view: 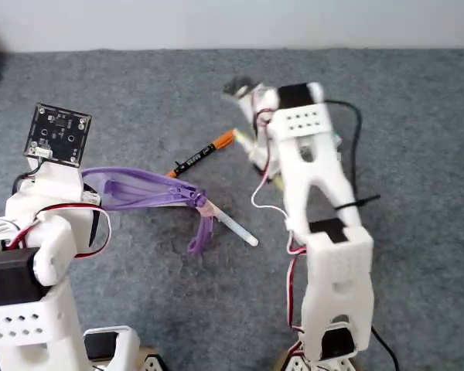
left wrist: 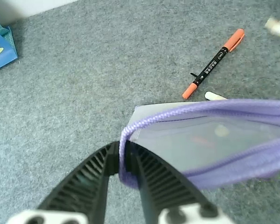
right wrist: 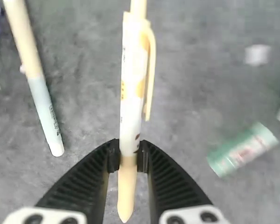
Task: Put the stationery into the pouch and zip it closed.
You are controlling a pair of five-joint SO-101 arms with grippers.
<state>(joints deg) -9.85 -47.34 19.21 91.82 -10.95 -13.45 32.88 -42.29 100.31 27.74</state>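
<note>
Purple-edged and see-through, the pouch (view: 139, 192) stretches from the left arm (view: 39, 224) toward the middle of the grey desk (view: 139, 85). The left jaws are clamped on the corded rim at its near end. Its two zip edges stand apart along the top, and a purple loop (view: 201, 236) hangs at the far end. A pale pen (view: 230, 222) lies with one tip right at that far end, pointing away across the desk. Beyond the pouch, and apart from it, rests a black marker (view: 205, 154) with orange ends. Just past its orange tip the right arm (view: 325, 209) reaches in, and the right jaws are closed on a cream pen (right wrist: 133, 93) that sticks straight out ahead of them. Near it on the desk lies a green-and-white tube (right wrist: 242, 149). A blue thing (left wrist: 0, 44) sits off at the desk's edge.
</note>
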